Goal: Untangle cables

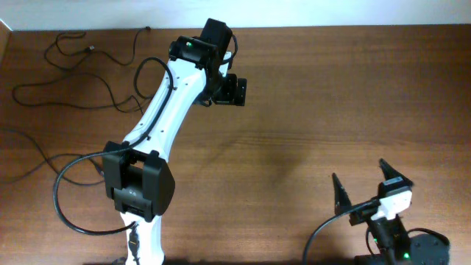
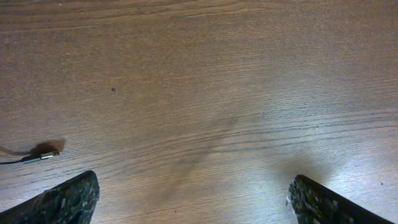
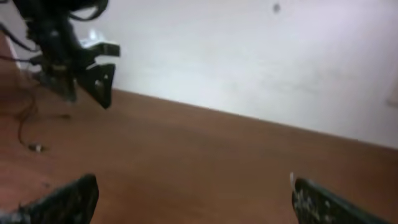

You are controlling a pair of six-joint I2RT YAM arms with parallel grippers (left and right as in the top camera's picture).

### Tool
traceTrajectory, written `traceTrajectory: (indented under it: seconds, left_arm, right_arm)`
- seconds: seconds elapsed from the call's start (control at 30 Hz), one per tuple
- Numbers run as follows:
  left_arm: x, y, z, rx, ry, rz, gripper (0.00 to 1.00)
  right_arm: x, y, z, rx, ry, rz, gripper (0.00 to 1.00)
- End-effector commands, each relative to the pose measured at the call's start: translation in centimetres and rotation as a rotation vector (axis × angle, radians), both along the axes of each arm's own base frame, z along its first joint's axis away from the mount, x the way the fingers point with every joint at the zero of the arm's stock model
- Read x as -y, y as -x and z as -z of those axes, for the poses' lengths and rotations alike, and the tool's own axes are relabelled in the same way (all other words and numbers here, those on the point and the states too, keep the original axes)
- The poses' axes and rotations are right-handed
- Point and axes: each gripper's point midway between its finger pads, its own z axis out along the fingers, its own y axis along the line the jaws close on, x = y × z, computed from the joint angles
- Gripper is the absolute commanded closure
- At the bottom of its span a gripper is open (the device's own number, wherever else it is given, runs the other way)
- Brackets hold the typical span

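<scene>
Left gripper (image 1: 234, 90) spread wide, holding nothing, near the desk's (image 1: 309, 96) far edge. Right gripper (image 1: 363, 184) likewise wide and empty, near-right corner. Cables (image 1: 90, 50) sprawl at far-left corner. Only the left wrist view resolves a metal-tipped plug (image 2: 45, 154).

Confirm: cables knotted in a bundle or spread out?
Spread out. The overhead view shows the cables lying as loose loops at the table's far left, with no tight bundle. Whether crossing strands are tangled: cannot tell.

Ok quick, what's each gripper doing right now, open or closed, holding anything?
Left gripper: open, holding nothing.
Right gripper: open, holding nothing.
</scene>
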Motion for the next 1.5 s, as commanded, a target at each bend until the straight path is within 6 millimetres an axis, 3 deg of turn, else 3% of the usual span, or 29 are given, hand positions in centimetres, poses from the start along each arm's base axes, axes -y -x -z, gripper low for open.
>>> traceTrajectory:
  seconds: [0.0,0.13,0.4,0.83,0.97,1.47]
  left_arm:
    - [0.0,0.0,-0.5,0.015,-0.007,0.008,0.01]
    - [0.0,0.0,-0.5,0.015,-0.007,0.008,0.01]
    - [0.0,0.0,-0.5,0.015,-0.007,0.008,0.01]
    - [0.0,0.0,-0.5,0.015,-0.007,0.008,0.01]
    - [0.1,0.0,-0.5,0.015,-0.007,0.009,0.01]
    - [0.1,0.1,-0.5,0.015,-0.007,0.009,0.01]
  right_arm:
    - [-0.9,-0.4,0.7,0.029,0.008,-0.054,0.02]
    - [-0.9,-1.1,1.0,0.070,0.007,-0.050,0.02]
    - [-0.6,-2.2,4.1,0.013,-0.041,-0.024,0.01]
    - [0.0,-3.7,5.8,0.080,-0.128,0.016,0.02]
    - [0.2,-3.7,8.9,-0.048,-0.119,0.034,0.02]
    - [0.7,-3.9,8.9,-0.045,-0.115,0.064,0.01]
